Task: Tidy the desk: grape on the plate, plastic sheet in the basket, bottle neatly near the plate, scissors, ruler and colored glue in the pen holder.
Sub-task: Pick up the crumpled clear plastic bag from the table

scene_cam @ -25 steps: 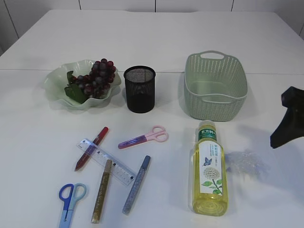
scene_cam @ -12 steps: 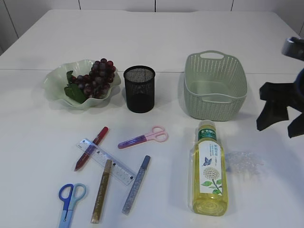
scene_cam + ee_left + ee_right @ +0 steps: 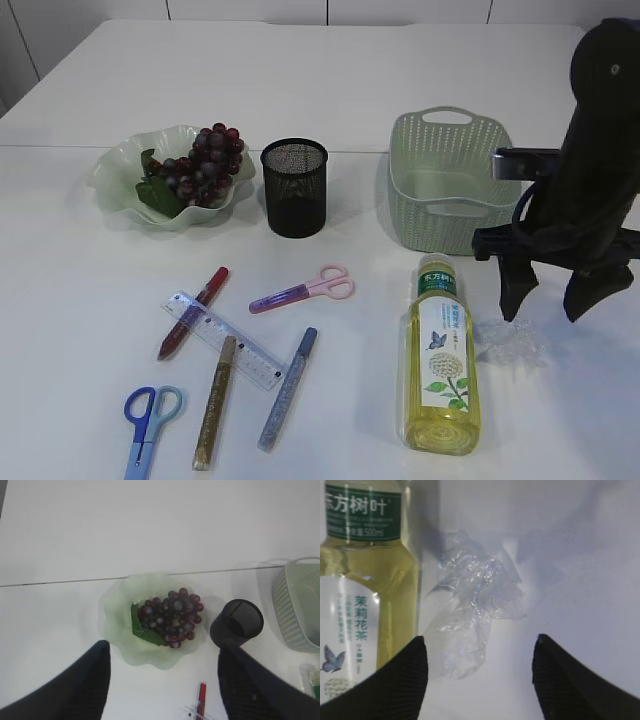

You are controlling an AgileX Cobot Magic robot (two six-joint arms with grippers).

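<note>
The grape [image 3: 203, 164] lies on the green plate [image 3: 118, 178] at the back left. The yellow bottle [image 3: 440, 352] lies flat at front right, and the crumpled clear plastic sheet [image 3: 512, 343] sits just right of it. My right gripper [image 3: 545, 308] hangs open directly above the sheet, with nothing between its fingers; its wrist view shows the sheet [image 3: 475, 600] beside the bottle [image 3: 360, 580]. Pink scissors [image 3: 305, 290], blue scissors [image 3: 148, 420], a clear ruler [image 3: 225, 340] and colored glue pens [image 3: 214, 400] lie at front left. My left gripper [image 3: 162, 652] is open high up, short of the plate [image 3: 117, 630] and slanted toward it.
The black mesh pen holder [image 3: 294, 187] stands between the plate and the green basket [image 3: 453, 200]. The right arm stands close to the basket's right side. A red glue pen [image 3: 192, 312] crosses under the ruler; a blue one [image 3: 288, 388] lies right of it.
The right arm has swung in from the right edge and now stands over the plastic sheet with its fingers pointing down. Nothing on the table has moved.
</note>
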